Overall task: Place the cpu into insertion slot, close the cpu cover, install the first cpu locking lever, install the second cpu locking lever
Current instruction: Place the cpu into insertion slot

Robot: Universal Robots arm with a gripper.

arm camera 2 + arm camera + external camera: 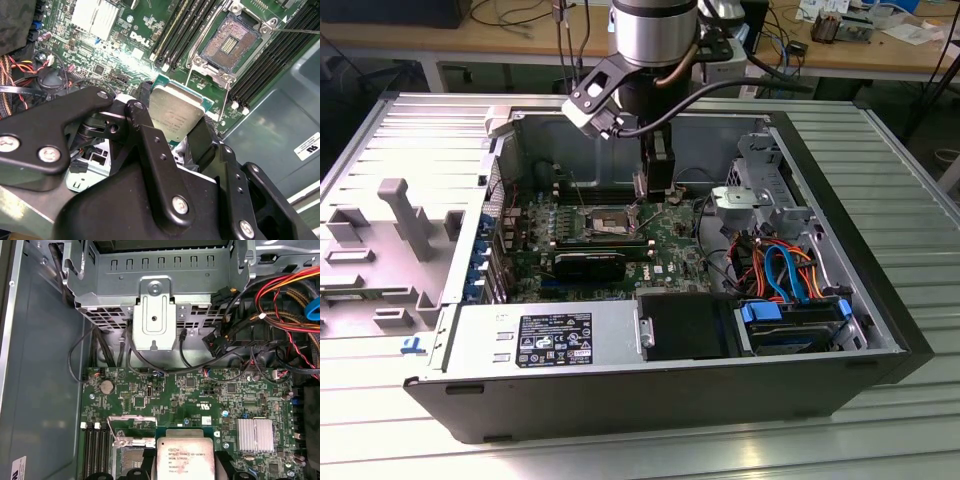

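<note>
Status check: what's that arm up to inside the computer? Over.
Gripper shut on the cpu, held above the board. Insertion slot bare, pins showing, chip not yet in. Long black memory slots flank the slot.

insertion slot (231, 42) open from above; memory sticks (272, 55) close on both sides

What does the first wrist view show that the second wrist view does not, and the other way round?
First wrist view: a metal bracket, and a coin battery on the board. Second wrist view: the gripper, its black links shut on the cpu, and the whole slot, its centre bare. Both wrist views: the cpu, the green board and a finned heatsink.
</note>
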